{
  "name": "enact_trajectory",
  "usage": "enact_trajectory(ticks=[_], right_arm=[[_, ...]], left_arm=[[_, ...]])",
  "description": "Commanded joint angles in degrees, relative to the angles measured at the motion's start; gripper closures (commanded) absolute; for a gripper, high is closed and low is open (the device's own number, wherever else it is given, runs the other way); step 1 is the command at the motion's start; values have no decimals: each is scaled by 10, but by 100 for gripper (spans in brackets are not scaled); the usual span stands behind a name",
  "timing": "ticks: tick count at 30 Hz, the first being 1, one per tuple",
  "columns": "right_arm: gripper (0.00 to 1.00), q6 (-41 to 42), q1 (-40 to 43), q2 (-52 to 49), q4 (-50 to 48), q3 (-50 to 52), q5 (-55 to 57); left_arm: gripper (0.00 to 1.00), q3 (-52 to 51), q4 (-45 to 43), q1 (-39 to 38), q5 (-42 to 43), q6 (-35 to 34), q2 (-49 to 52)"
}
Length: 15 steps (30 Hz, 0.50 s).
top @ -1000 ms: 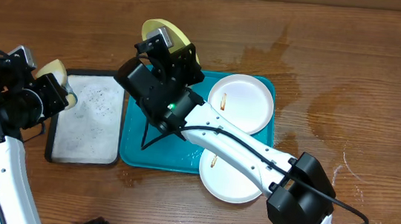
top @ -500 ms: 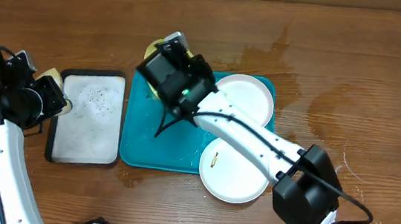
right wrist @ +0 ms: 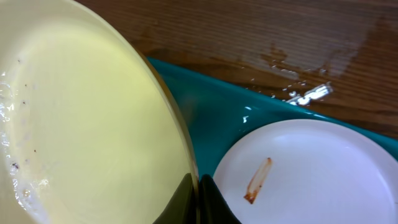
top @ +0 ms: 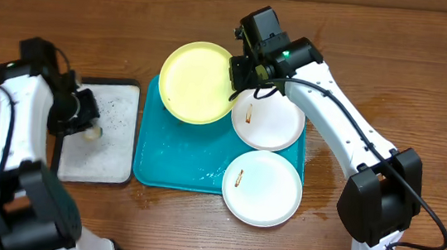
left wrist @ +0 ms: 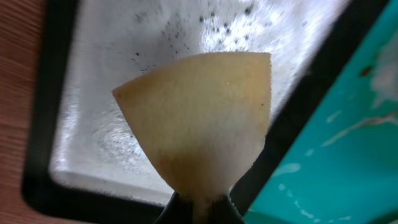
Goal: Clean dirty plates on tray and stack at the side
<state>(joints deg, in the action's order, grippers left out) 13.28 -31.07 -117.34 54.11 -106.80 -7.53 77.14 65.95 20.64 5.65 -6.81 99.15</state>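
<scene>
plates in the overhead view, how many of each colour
pale yellow plate: 1
white plates: 2
total: 3

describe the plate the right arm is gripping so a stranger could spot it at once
Start at the teal tray in the middle of the overhead view. Overhanging its top-left corner is a pale yellow plate, pinched at the rim by the right gripper. Its two neighbours are white plates, each with a brown smear.
</scene>
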Motion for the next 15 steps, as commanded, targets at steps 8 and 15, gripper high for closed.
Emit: enact_trajectory(ticks=[8, 15], right_arm=[[96, 5, -7, 28, 1, -1, -67], [96, 5, -7, 27, 20, -1, -58]], left_arm=[[96, 9, -45, -35, -42, 15, 141], [96, 10, -51, -35, -42, 15, 162]])
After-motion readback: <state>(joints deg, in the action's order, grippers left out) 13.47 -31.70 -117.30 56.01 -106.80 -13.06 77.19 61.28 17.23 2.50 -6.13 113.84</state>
